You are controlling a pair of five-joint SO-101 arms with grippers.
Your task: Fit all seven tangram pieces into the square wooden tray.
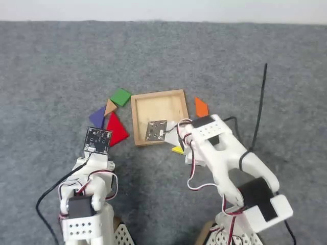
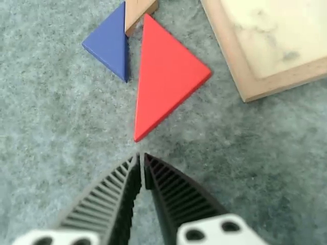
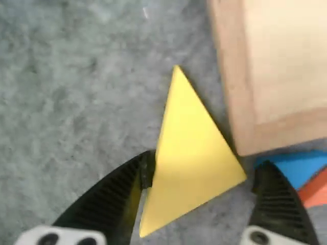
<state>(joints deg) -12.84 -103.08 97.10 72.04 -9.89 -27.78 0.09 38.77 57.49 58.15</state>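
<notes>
The square wooden tray (image 1: 158, 97) lies mid-table with no pieces inside. To its left sit a green square (image 1: 121, 97), a tan triangle (image 1: 110, 107), a blue triangle (image 1: 97, 117) and a red triangle (image 1: 116, 128). An orange piece (image 1: 201, 107) lies to its right. My left gripper (image 2: 141, 159) is shut and holds nothing, just short of the red triangle's (image 2: 166, 76) near tip. My right gripper (image 3: 199, 173) is open and straddles a yellow triangle (image 3: 191, 153) on the carpet beside the tray's corner (image 3: 240, 117). One finger (image 3: 138, 178) touches the triangle's edge.
A light-blue piece (image 3: 296, 166) and the orange piece (image 3: 317, 189) lie past the tray's corner, close to the right gripper's far finger. The tan piece (image 2: 138, 10) touches the red triangle. Grey carpet covers the table.
</notes>
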